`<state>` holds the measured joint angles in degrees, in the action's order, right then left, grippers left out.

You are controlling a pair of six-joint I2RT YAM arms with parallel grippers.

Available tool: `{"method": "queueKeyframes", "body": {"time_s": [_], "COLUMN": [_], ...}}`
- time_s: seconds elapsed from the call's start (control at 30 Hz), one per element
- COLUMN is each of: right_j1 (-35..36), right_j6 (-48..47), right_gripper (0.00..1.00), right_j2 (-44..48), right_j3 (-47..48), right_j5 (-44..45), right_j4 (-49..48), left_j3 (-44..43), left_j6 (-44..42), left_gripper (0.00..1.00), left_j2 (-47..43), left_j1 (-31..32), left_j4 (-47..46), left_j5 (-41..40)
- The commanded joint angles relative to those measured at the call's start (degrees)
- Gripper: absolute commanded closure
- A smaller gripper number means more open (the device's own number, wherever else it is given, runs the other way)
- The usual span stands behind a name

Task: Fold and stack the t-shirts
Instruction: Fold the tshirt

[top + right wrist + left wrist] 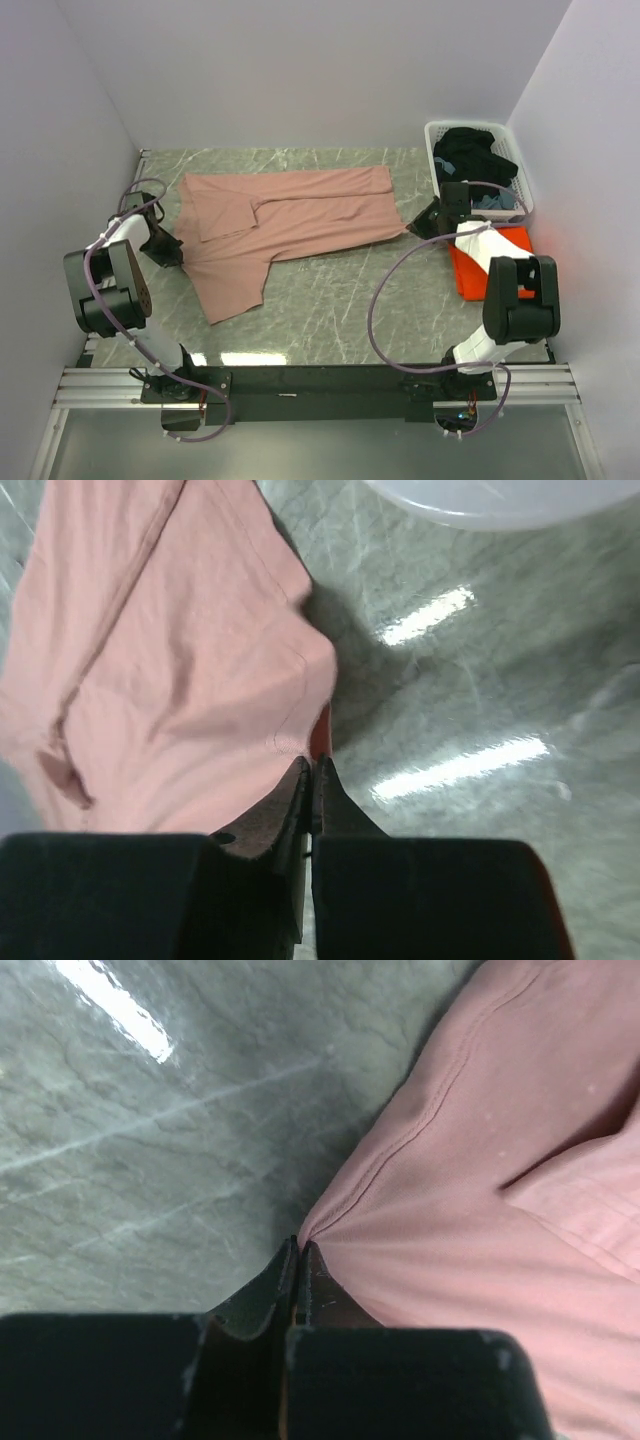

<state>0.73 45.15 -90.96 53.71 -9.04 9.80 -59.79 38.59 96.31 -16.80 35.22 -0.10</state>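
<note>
Pink tee (300, 215) is pinched by left gripper (298, 1250) and right gripper (312, 765).

A dusty-pink tee (290, 215) lies spread flat, one sleeve folded inward, across the upper centre of the top view, with a bright-orange tee (466, 272) apart at mid-right.

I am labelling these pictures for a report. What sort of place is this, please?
Most likely a robot test cell, not a home: plain white walls close in a marble-patterned table, two arms are bolted to a metal rail at its near edge, and a pink t-shirt lies spread out.
</note>
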Motion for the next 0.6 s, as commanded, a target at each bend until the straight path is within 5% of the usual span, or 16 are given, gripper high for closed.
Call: {"method": "queueKeyframes", "body": {"time_s": [0.0,0.13,0.43,0.57], "right_j1": [-0.4,-0.4,-0.3,-0.2], "right_j6": [-8.7,-9.3,-6.5,-1.3], "right_gripper": [0.98,0.93,0.50,0.43], "right_j2": [3.6,4.1,9.1,10.5], "right_j3": [1.3,-2.6,-7.1,-9.4], "right_j5": [5.4,4.0,2.9,0.6], "right_j4": [8.4,10.0,9.6,6.1], "left_j3": [-0.1,4.1,7.4,7.2], "left_j6": [0.6,1.0,0.3,0.3], "left_gripper": [0.99,0.99,0.99,0.99], "left_j2": [-2.3,-3.3,-5.3,-5.2], "left_j1": [-0.9,-1.2,-1.2,-1.2], "left_j4": [1.4,-0.2,-1.0,-1.6], "left_j5": [1.8,3.5,4.3,4.0]}}
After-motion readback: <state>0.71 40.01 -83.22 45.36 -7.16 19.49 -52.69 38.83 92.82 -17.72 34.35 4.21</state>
